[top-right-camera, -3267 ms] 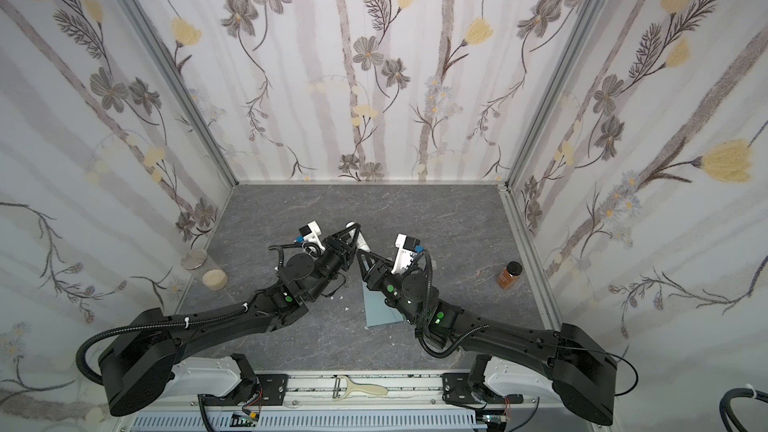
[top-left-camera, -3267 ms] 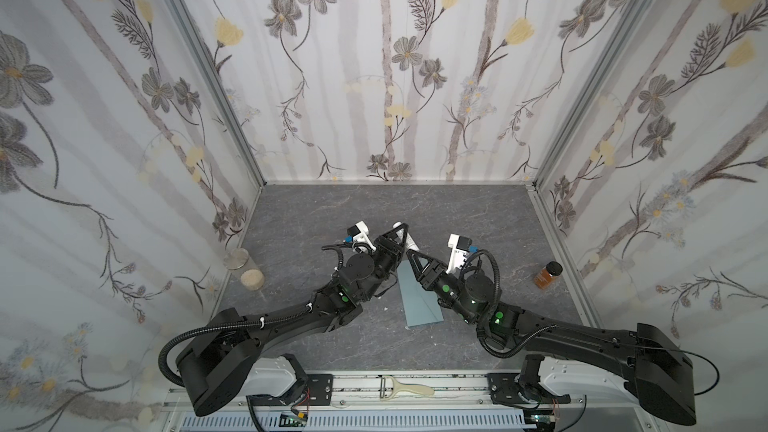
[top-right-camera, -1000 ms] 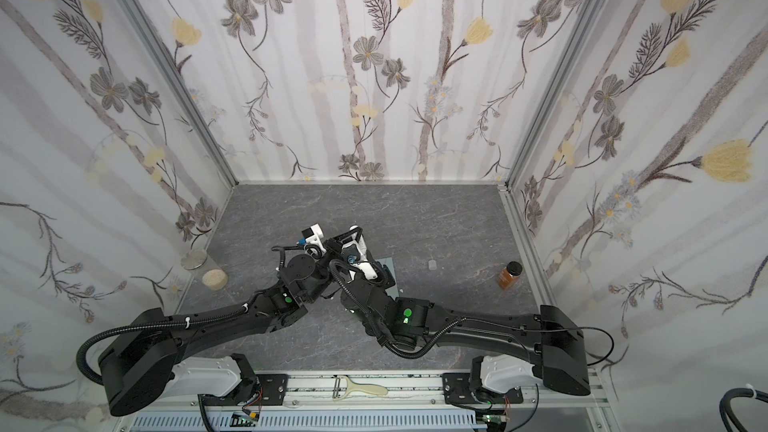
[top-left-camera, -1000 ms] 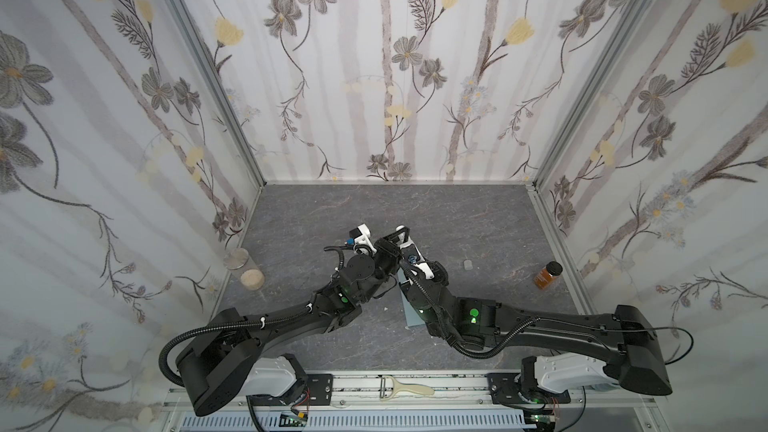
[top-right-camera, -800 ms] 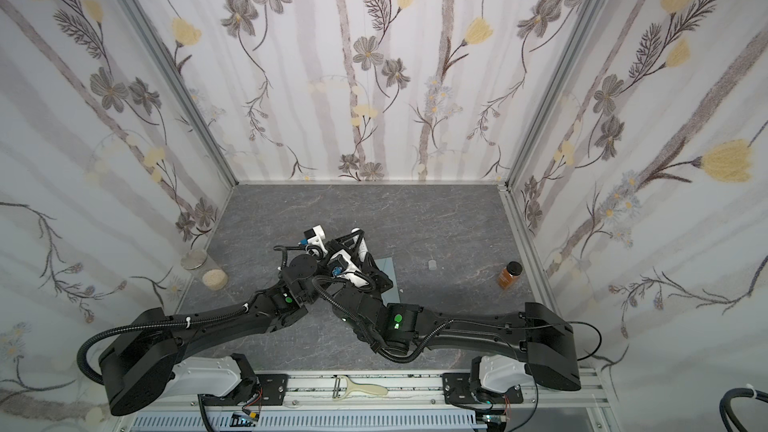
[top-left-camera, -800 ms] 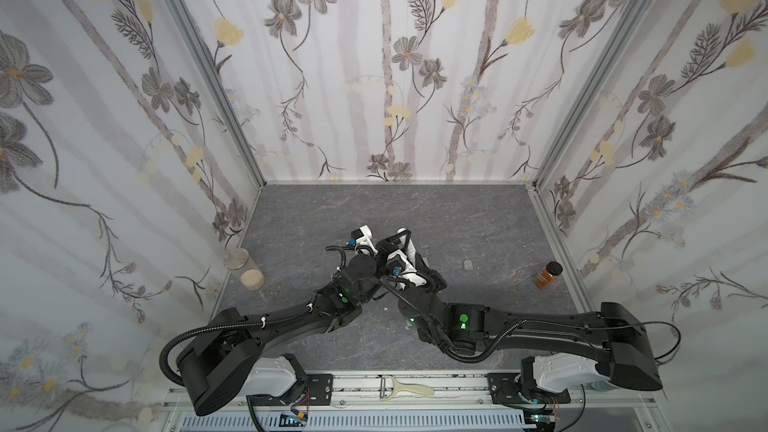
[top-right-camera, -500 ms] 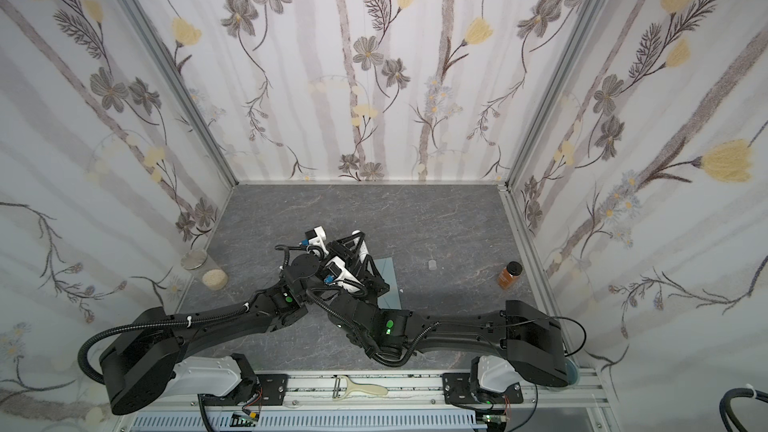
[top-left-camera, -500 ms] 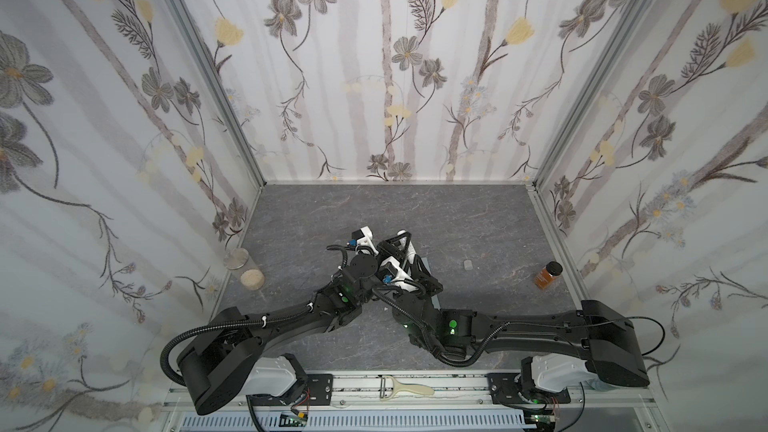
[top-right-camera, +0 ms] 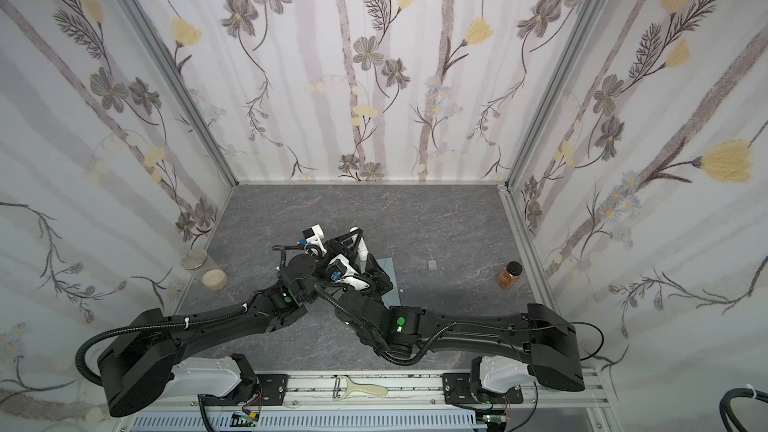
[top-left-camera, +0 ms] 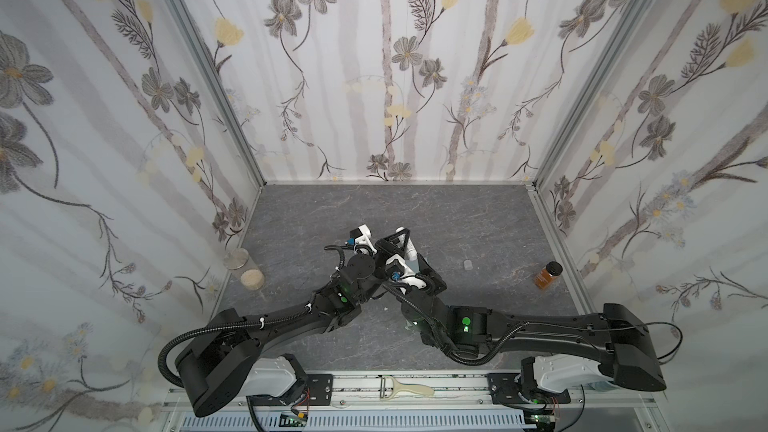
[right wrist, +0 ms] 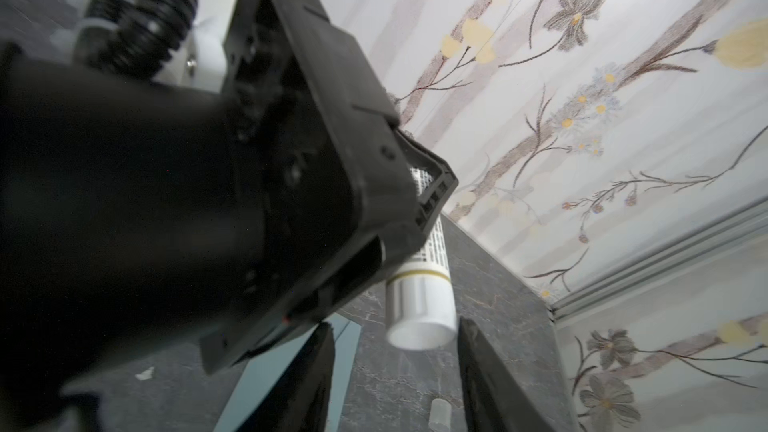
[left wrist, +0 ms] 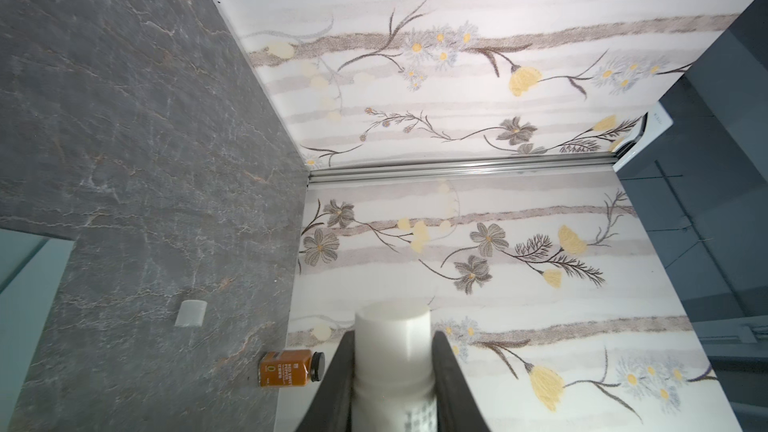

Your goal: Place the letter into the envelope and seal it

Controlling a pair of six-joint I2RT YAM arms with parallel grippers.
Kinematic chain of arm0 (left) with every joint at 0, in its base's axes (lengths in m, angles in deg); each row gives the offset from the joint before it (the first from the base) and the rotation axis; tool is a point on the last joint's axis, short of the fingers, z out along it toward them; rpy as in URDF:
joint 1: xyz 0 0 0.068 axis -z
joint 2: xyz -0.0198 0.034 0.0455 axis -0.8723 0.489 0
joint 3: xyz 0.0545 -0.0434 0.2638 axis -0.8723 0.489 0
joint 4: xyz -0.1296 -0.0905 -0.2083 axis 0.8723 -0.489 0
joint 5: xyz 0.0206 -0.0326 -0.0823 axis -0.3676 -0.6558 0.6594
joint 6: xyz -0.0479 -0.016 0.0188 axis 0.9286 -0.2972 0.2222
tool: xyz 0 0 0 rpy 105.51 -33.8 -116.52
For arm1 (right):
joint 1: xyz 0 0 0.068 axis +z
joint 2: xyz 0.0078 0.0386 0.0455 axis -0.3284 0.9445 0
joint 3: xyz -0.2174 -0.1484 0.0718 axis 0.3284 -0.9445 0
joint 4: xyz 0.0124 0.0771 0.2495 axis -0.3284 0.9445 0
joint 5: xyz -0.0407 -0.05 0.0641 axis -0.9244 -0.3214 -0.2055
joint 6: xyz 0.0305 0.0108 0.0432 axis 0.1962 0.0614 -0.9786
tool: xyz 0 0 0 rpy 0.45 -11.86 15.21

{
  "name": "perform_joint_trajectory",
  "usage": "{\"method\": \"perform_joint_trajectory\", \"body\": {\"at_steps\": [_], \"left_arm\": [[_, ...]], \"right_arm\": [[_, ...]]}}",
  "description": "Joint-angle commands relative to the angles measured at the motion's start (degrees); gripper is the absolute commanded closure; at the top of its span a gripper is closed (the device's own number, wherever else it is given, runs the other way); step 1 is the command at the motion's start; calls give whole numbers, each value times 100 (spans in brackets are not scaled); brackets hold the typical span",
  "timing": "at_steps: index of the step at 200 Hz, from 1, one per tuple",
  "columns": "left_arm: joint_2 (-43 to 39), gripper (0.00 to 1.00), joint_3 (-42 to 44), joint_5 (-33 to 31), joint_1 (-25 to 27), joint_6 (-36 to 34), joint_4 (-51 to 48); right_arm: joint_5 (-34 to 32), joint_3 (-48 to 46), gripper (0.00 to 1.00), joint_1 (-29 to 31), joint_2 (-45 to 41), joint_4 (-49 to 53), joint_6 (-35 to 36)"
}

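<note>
A robot test cell, not a home: floral-papered panels (top-left-camera: 395, 76) in aluminium framing (top-left-camera: 208, 76) box a grey stone-look counter (top-left-camera: 457, 218); left arm (top-left-camera: 291, 322) and right arm (top-left-camera: 540, 326) bolt to a front rail (top-left-camera: 457, 388).

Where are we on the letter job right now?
Done: no loose letter shows, so it is probably inside the envelope; a small cap lies off on the table. In hand: left gripper clamps the glue stick, right gripper open around its end. Left: glue the flap, fold it shut; flap state hidden.
</note>
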Motion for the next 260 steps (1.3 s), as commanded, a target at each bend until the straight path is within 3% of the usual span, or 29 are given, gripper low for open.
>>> {"method": "perform_joint_trajectory", "body": {"at_steps": [1, 36, 62, 84, 141, 204, 240, 260], "left_arm": [[-41, 100, -13, -7, -18, -99, 375], [-132, 100, 0, -88, -71, -315, 367], [-210, 100, 21, -119, -87, -519, 367], [-223, 100, 48, -89, -89, -590, 354], [-204, 100, 66, -38, -80, -646, 353], [-124, 100, -125, -172, -45, -777, 357], [-58, 100, -181, 7, -36, -775, 358], [-114, 100, -107, 47, -37, -802, 352]], "right_arm": [[1342, -173, 47, -63, -436, 21, -1170], [2585, -690, 45, -415, -1527, -168, -2287], [3869, -1305, 43, -1167, -2392, -508, -3267], [4562, -1725, 41, -1696, -2948, -904, -3831], [6136, -1823, 37, -2426, -2683, -1426, -4876], [6330, -1915, 41, -2425, -1756, -2755, -5837], [6316, -1640, 54, -2434, -1497, -2672, -5730], [6207, -1630, 55, -2451, -1561, -2567, -5621]]}}
